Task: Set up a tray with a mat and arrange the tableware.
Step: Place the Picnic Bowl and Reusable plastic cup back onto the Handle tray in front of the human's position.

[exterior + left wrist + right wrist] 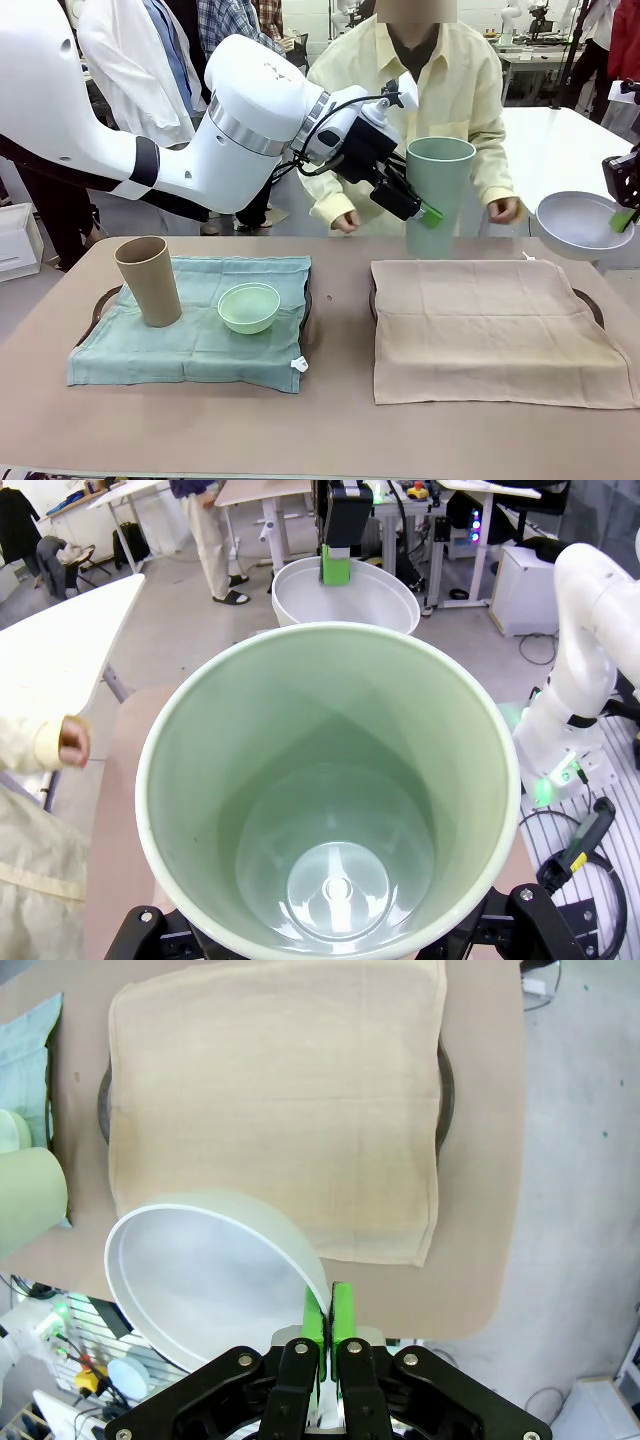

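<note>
We see the table [330, 440] reaching well past both trays, with a bare strip along its near edge and a bare lane between the two mats.

Below the left gripper [415, 205] and to its right lies the beige mat [495, 330], spread flat over a dark tray [592, 305] whose rim shows at the mat's sides; nothing stands on it. From the right wrist this mat [275, 1100] sits ahead of the right gripper [327, 1330], open all over, with the table edge just past its near side.

Below and well to the left of the left gripper is the green mat [190, 325] on its own tray [100, 305]. On it stand the tan tumbler [148, 280], upright and empty as far as we can tell, and beside it the mint bowl [248, 306], empty.

The left gripper holds the pale green tumbler [438, 195] upright in the air above the far edge of the beige mat, jaws spread wide around its wall. From the left wrist the tumbler [330, 800] is empty.

The right gripper [622, 220] pinches the rim of the whitish bowl [580, 225], jaws pressed tight on it, above the table's right part. That bowl [200, 1270] is tilted and empty.

A person's hands [505, 210] rest at the far edge, behind the left gripper.
</note>
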You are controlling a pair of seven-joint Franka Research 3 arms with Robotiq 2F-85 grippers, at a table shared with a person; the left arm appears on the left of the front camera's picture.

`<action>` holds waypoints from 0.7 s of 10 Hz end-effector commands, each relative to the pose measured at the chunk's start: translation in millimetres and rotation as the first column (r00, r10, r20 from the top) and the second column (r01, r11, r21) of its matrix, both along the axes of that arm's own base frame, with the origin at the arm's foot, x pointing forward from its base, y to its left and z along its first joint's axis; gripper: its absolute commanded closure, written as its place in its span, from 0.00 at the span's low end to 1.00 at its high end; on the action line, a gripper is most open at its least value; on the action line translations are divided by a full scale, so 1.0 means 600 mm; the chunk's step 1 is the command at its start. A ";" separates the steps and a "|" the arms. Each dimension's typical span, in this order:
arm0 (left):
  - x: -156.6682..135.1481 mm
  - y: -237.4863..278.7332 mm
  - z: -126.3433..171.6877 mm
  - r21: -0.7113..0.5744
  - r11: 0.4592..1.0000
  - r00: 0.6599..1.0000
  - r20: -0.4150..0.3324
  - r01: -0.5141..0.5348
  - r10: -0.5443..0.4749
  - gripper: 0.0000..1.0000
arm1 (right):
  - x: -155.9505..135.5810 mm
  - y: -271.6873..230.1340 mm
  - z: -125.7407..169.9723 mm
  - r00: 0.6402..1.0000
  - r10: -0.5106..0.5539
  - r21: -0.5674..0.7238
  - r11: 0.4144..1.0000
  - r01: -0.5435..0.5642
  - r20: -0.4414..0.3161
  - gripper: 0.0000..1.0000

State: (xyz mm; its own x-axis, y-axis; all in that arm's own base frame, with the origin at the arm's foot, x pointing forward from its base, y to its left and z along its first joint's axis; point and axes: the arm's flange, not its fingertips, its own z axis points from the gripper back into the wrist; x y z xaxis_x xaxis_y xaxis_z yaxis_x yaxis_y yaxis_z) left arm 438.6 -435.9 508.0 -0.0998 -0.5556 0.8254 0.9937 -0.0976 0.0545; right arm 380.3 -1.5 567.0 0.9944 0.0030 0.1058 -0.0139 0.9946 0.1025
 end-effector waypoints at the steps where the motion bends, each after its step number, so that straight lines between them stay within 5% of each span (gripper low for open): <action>1: 0.000 0.000 0.000 0.000 1.000 1.000 0.000 0.000 0.000 0.15 | 0.000 0.000 0.000 1.000 0.000 0.000 1.000 0.000 0.000 0.96; 7: 0.052 -0.004 -0.147 -0.072 0.991 0.993 0.019 0.115 -0.114 0.15 | 0.076 0.004 -0.169 0.997 0.011 0.048 0.999 -0.008 -0.071 0.96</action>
